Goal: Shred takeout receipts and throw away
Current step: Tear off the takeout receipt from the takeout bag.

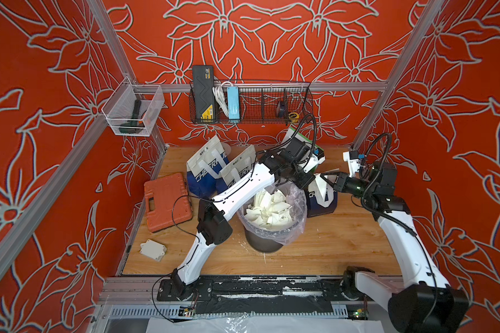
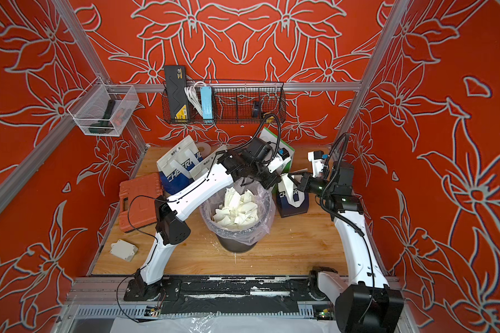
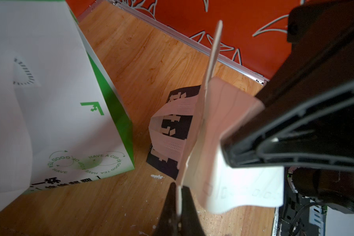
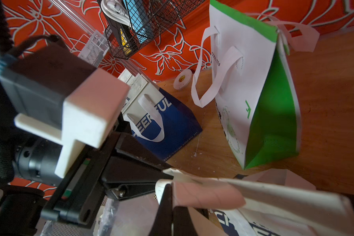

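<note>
Together, left fingers and right fingers pinch 1 thin, creased white receipt.

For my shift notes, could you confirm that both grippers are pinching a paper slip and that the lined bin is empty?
Not quite: the bin is not empty; both top views show a pile of torn white scraps in it. The left gripper and the right gripper do pinch a paper slip.

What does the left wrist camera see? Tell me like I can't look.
The left gripper pinches the edge of a white takeout receipt, which the right gripper also clamps. Beyond, a white-and-green paper bag stands on the wooden table.
</note>
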You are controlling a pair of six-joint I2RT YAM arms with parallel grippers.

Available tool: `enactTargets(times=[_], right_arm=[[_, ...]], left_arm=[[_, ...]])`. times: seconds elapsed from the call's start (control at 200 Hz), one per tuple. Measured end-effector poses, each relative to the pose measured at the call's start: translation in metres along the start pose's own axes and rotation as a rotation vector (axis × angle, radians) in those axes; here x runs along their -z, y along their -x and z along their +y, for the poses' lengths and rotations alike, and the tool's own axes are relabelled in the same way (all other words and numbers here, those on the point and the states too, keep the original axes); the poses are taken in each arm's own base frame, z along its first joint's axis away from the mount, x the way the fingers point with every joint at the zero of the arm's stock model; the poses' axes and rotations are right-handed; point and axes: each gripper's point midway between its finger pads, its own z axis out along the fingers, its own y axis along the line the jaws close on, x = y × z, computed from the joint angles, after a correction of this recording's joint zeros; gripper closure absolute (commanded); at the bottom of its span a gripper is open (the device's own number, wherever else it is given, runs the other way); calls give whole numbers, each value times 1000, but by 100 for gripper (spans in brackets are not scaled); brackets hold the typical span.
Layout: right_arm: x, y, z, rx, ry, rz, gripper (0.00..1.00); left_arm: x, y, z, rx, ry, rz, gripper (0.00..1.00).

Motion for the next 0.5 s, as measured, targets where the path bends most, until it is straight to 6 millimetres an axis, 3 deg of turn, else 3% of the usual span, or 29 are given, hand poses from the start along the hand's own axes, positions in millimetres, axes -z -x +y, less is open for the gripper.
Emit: enactTargets(times=[0.5], right_arm=[[7,28,9,-107,47,-128,100]], left_arm=[[7,20,4,-70,39,-74,100]])
